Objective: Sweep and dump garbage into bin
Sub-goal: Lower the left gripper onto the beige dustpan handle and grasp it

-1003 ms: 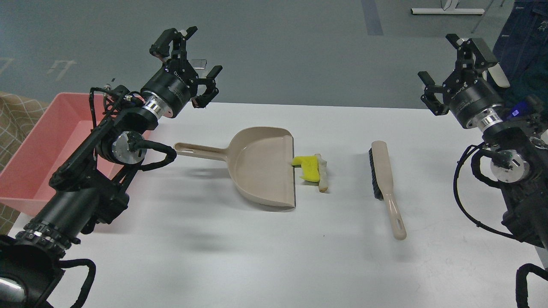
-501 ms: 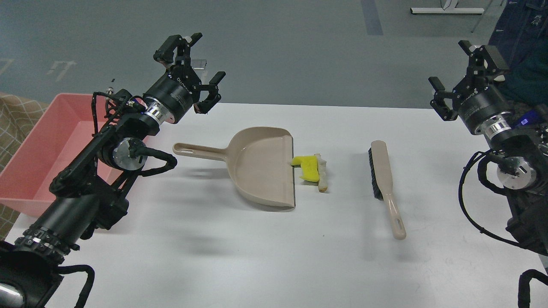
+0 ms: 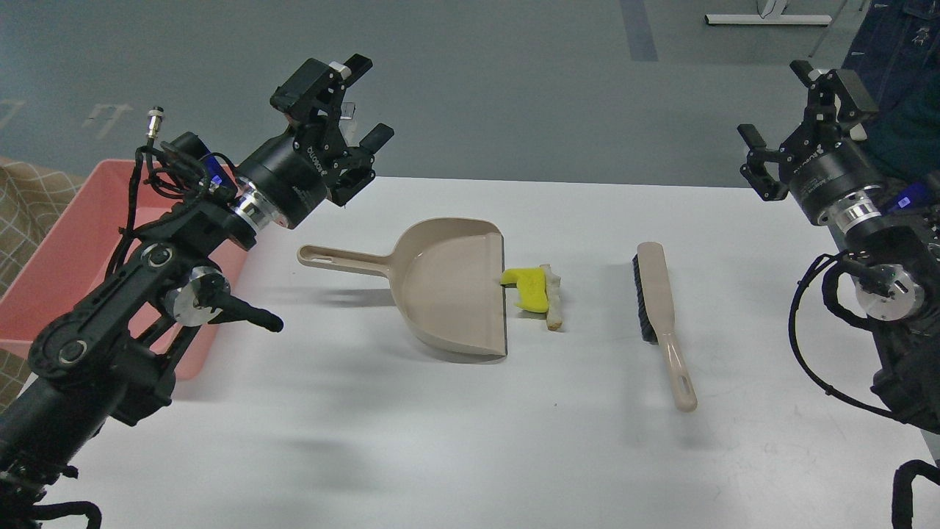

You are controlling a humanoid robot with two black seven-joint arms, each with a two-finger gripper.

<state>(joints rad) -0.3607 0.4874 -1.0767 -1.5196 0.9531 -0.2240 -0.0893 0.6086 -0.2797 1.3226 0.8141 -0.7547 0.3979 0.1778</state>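
The garbage lies at the dustpan's open lip: a bright yellow curved piece (image 3: pixel 527 286) and a pale whitish-beige wedge (image 3: pixel 553 297) touching it on the right. The beige long-handled dustpan (image 3: pixel 448 286) lies mid-table, handle pointing left. The beige black-bristled brush (image 3: pixel 659 316) lies to the right. The salmon-pink bin (image 3: pixel 55 264) stands at the left table edge, partly hidden by my left arm. My left gripper (image 3: pixel 352 103) is open and empty, held high above and left of the dustpan's handle. My right gripper (image 3: pixel 797 110) is open and empty, high at the far right.
The white table (image 3: pixel 455 441) carries only these things. Its far edge runs just behind the dustpan. A person in dark jeans (image 3: pixel 892 66) stands behind my right arm. A checked cloth (image 3: pixel 22 213) lies left of the bin.
My left arm has swung its elbow down and left, and its gripper has shifted slightly right and turned. My right gripper has moved slightly to the right. Nothing on the table has moved.
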